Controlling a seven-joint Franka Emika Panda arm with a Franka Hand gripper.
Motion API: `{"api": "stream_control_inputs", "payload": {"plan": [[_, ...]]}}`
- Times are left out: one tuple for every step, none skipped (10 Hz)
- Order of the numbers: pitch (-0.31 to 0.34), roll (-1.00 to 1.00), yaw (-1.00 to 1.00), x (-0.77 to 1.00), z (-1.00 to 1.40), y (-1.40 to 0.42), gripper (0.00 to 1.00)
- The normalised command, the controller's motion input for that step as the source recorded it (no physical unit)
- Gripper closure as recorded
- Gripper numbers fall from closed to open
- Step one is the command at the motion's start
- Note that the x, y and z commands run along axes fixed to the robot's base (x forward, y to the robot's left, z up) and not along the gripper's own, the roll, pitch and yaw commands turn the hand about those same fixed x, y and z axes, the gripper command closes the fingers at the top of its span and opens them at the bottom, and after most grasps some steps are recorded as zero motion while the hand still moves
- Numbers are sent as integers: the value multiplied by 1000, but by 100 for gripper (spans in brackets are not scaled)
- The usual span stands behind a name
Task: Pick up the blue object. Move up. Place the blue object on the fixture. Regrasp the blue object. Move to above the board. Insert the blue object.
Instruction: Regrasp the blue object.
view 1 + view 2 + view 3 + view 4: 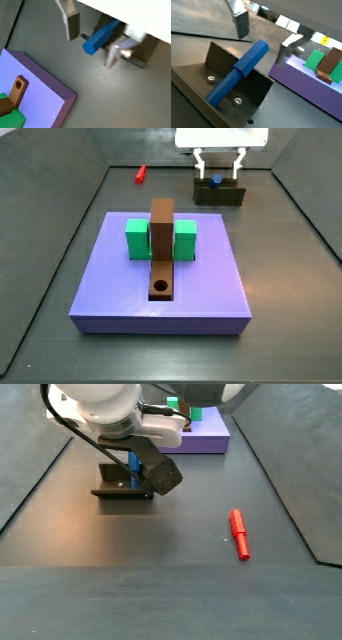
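Observation:
The blue object [100, 37] is a slim peg leaning tilted on the fixture [231, 80], its lower end in the dark recess and its upper end sticking up. My gripper [91, 50] hangs just above the fixture [219, 195] and is open. Its two silver fingers [242, 25] straddle the blue object's [244, 67] upper end, with a gap on each side. In a side view the blue object [134, 464] shows between the fingers over the fixture [123, 486]. The board [167, 278] lies in front of the fixture, apart from the gripper [218, 173].
On the board stand two green blocks [138, 238] and a long brown bar [162, 248] with a round hole near its front end. A red peg [239, 534] lies loose on the dark floor away from the fixture. Raised walls border the work area.

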Motion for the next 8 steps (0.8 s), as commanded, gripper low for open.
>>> {"api": "stream_control_inputs", "payload": {"plan": [[-149, 923, -43, -23, 469, -149, 0], [-169, 1000, -43, -37, 514, -137, 0], [-160, 1000, -14, -6, 483, -140, 0], [-166, 1000, 0, 0, 414, -157, 0], [-223, 1000, 0, 0, 266, -137, 0], [-260, 1000, 0, 0, 140, -103, 0], [-226, 1000, 51, 0, 63, -86, 0], [-169, 1000, 94, 0, 46, -77, 0]]}}
